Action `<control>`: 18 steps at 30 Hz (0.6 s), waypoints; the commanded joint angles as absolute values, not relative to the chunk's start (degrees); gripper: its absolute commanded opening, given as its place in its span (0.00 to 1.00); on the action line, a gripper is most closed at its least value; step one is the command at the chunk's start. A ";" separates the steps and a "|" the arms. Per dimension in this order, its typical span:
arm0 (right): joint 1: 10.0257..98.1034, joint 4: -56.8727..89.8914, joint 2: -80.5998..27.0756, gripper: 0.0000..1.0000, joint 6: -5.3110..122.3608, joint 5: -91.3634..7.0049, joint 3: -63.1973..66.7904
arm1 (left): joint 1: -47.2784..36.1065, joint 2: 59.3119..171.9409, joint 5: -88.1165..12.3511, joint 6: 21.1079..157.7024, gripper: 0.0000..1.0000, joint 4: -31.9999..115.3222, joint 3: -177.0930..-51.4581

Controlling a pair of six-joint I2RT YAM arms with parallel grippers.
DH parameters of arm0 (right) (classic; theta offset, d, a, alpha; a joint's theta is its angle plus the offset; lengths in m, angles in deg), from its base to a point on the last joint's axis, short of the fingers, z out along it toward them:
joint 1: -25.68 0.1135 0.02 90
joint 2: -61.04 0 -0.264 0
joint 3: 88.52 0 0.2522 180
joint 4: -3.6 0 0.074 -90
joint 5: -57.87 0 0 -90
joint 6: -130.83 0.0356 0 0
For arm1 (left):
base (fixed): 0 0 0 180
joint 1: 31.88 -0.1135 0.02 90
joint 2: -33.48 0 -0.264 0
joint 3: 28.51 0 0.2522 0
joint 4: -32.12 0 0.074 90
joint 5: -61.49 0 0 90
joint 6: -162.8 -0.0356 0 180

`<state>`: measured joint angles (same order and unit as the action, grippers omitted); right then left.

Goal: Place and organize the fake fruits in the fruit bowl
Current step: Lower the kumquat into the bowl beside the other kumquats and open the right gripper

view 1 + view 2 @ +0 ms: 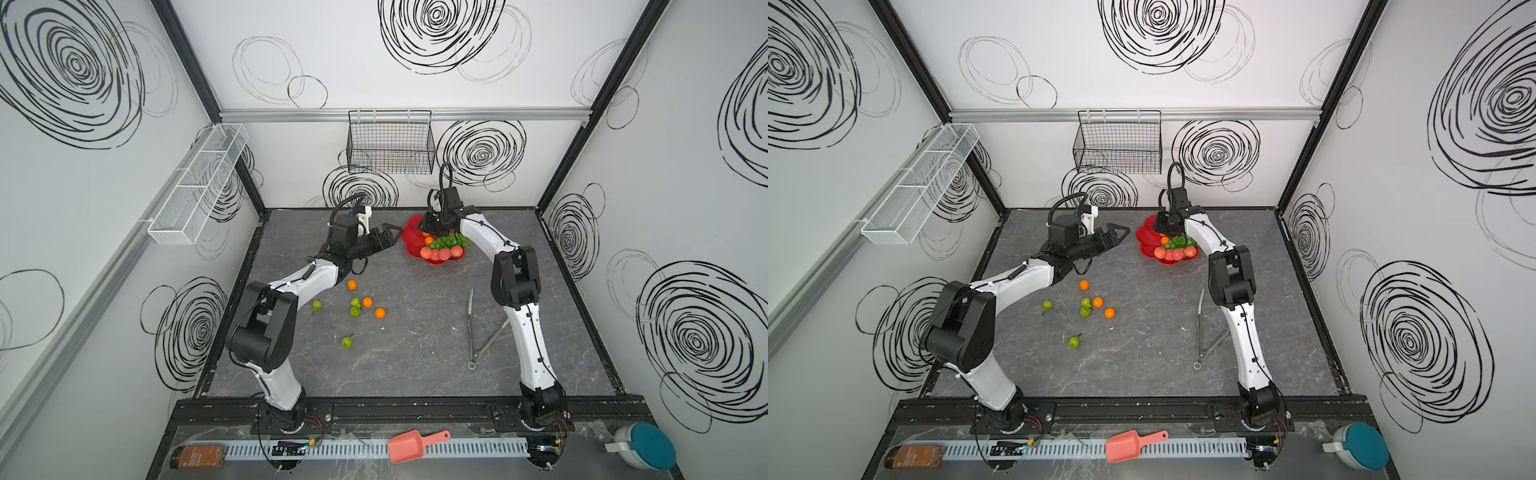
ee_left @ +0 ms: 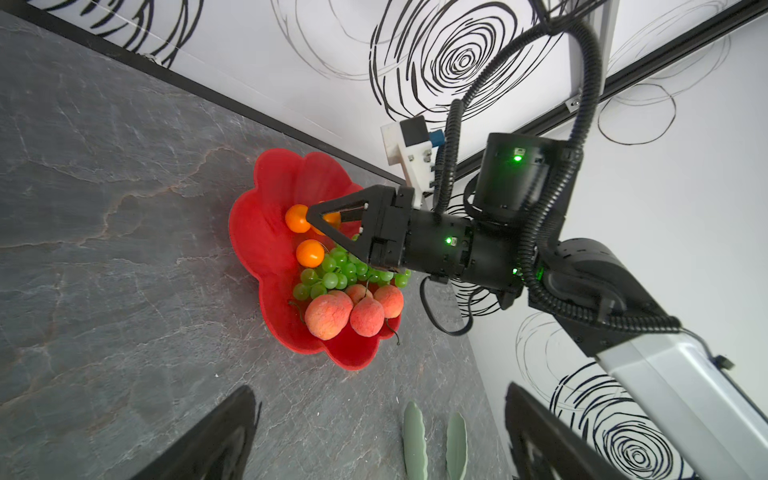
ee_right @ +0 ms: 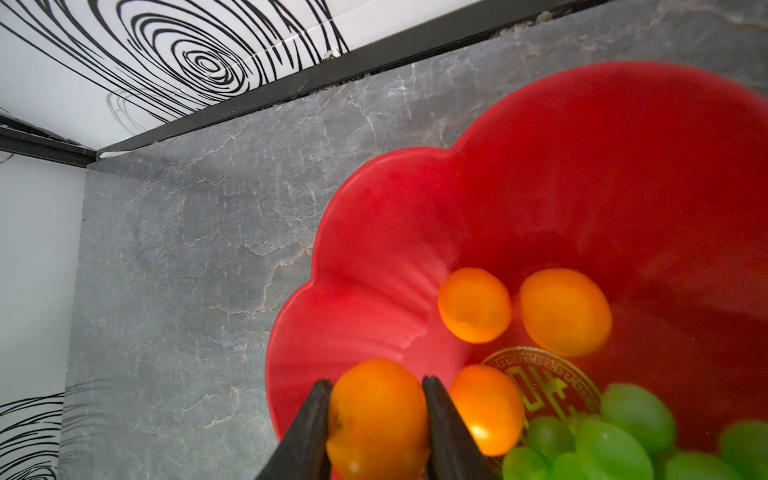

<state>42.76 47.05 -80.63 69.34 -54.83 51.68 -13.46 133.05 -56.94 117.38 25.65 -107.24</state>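
The red flower-shaped fruit bowl stands at the back of the table. In it lie pink-red peaches, a bunch of green grapes and three oranges. My right gripper hangs over the bowl's inner edge, shut on another orange. My left gripper hovers just left of the bowl, open and empty. Three oranges and several green pears lie loose on the table's left-middle part.
Pale green tongs lie open on the table beside the right arm. A black wire basket hangs on the back wall, a white mesh shelf on the left wall. A salmon scoop, a bottle and a teal-lidded container sit along the front ledge.
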 commanded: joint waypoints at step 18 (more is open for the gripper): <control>42.07 45.68 -82.49 0.42 70.71 -54.84 56.45 | -15.87 132.98 -59.53 118.77 0.96 21.36 -107.40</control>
<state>42.48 45.98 -82.48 70.61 -54.91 54.84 -15.08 133.05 -58.55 118.25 24.71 -107.27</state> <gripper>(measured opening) 0.419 0.960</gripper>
